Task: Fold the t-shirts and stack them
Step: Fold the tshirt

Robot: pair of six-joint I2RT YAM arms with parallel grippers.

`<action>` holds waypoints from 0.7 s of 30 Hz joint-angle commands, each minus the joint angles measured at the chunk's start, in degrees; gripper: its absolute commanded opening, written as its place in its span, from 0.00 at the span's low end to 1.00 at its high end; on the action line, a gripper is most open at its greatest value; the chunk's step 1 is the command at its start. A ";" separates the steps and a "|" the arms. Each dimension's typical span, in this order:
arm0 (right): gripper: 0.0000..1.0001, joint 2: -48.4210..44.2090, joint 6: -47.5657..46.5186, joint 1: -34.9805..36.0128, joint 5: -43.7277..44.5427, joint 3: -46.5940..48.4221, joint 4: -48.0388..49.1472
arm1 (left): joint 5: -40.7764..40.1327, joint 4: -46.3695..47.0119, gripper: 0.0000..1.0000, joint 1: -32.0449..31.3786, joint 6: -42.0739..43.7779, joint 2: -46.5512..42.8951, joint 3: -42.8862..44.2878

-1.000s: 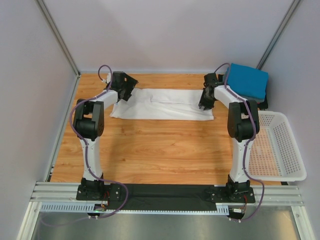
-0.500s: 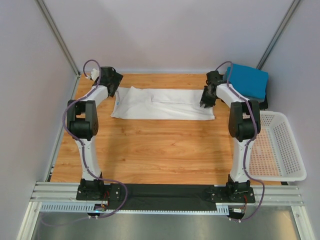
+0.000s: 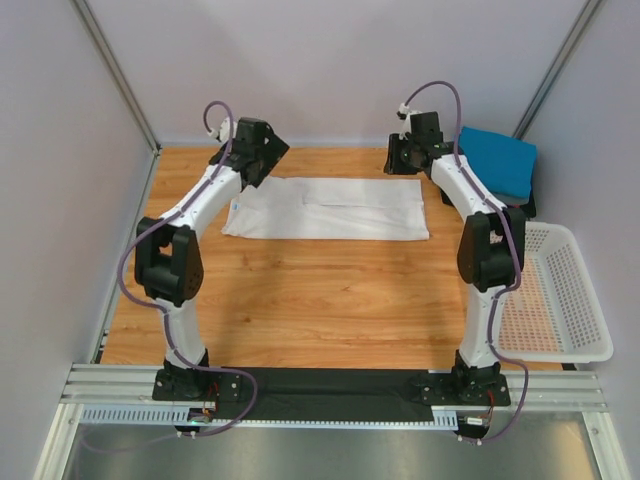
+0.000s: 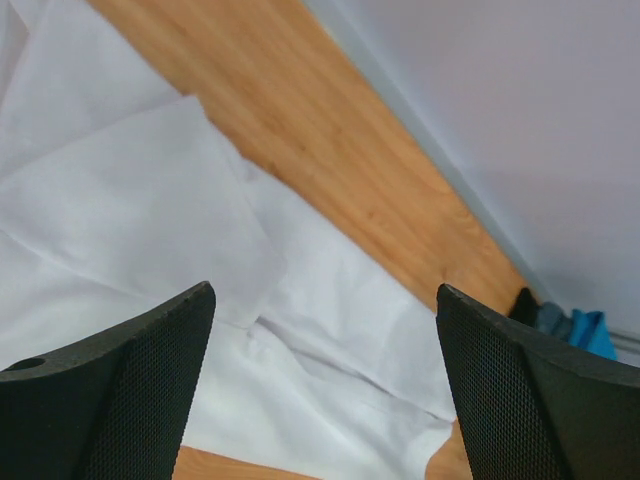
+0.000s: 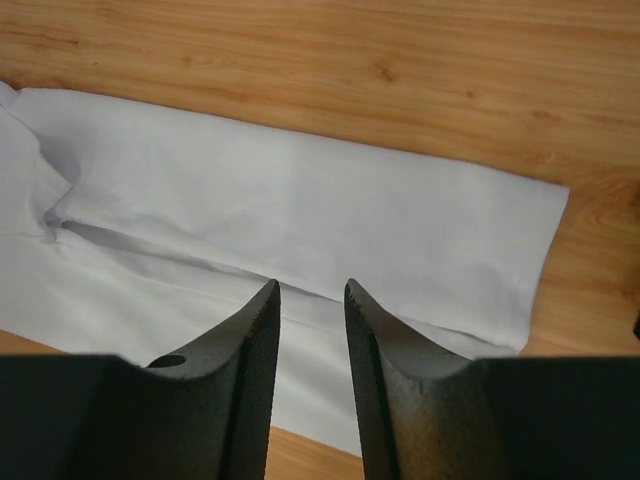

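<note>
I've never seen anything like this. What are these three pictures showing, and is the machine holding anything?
Two robot arms are bolted to a wooden table. One picture looks down from above; the other two come from a camera on each wrist, showing its black fingers. A white t-shirt lies folded into a long strip; a folded blue t-shirt sits in the far right corner, near a white basket. The left end effector gapes wide, the right end effector is barely parted; neither holds anything.

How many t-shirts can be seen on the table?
2 for sure. The white t-shirt lies flat at the far middle of the table; the blue t-shirt sits folded in the far right corner. Dark cloth under it may hide more.
</note>
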 commanded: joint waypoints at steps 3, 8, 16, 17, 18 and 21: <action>0.35 7.77 -9.39 0.35 2.18 6.52 -1.73 | -2.37 -10.03 0.97 -1.20 -6.31 9.91 3.99; 0.37 12.52 -7.72 0.35 3.41 7.04 -2.53 | -2.02 -12.82 0.97 -1.20 -11.06 11.76 1.79; 0.34 13.05 -4.38 0.35 4.82 2.66 -4.99 | -0.26 -17.85 0.96 -0.93 -15.37 16.06 0.64; 0.34 12.88 -4.29 0.35 5.17 2.13 -5.25 | -0.52 -18.72 0.96 -0.85 -15.20 16.42 0.99; 0.34 12.61 -3.59 0.35 5.61 1.43 -6.12 | -0.87 -18.99 0.96 -0.58 -14.94 17.12 1.34; 0.33 11.47 -1.57 0.26 6.67 -1.64 -8.23 | -1.84 -21.45 0.96 0.91 -14.32 18.35 3.45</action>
